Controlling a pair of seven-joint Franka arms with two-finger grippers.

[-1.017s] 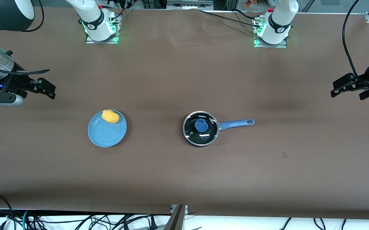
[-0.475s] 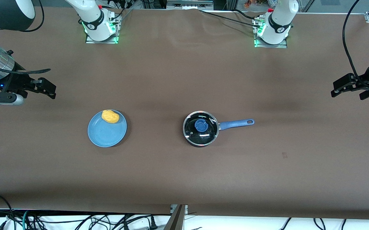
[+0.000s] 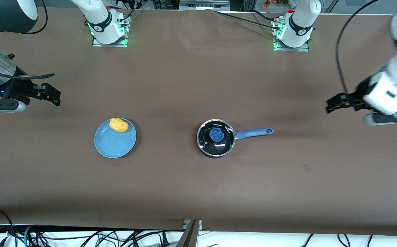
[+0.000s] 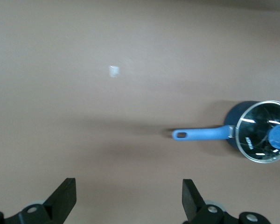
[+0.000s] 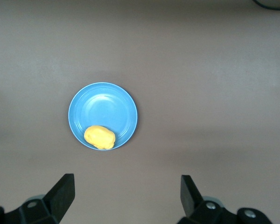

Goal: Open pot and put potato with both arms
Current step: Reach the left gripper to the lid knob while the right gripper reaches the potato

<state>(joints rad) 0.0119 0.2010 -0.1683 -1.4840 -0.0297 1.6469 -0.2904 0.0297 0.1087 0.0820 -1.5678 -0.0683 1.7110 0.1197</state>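
The black pot (image 3: pixel 215 138) stands mid-table with its glass lid on, blue knob (image 3: pixel 216 134) on top, and its blue handle (image 3: pixel 255 132) pointing toward the left arm's end. It also shows in the left wrist view (image 4: pixel 263 131). The yellow potato (image 3: pixel 118 125) lies on a blue plate (image 3: pixel 114 145) toward the right arm's end, and shows in the right wrist view (image 5: pixel 99 137). My left gripper (image 3: pixel 330 104) is open and empty, in the air over bare table past the handle's tip (image 4: pixel 128 198). My right gripper (image 3: pixel 55 96) is open and empty over bare table beside the plate (image 5: pixel 126 193).
The plate (image 5: pixel 105 109) holds only the potato. The arm bases (image 3: pixel 108 27) (image 3: pixel 293 29) stand along the table's edge farthest from the camera. A small mark (image 3: pixel 305 167) lies on the brown cloth. Cables hang below the near edge.
My left arm has swung in from the table's end toward the pot's handle, mostly in the last half second. My right arm has barely moved. Pot, lid and potato are unmoved.
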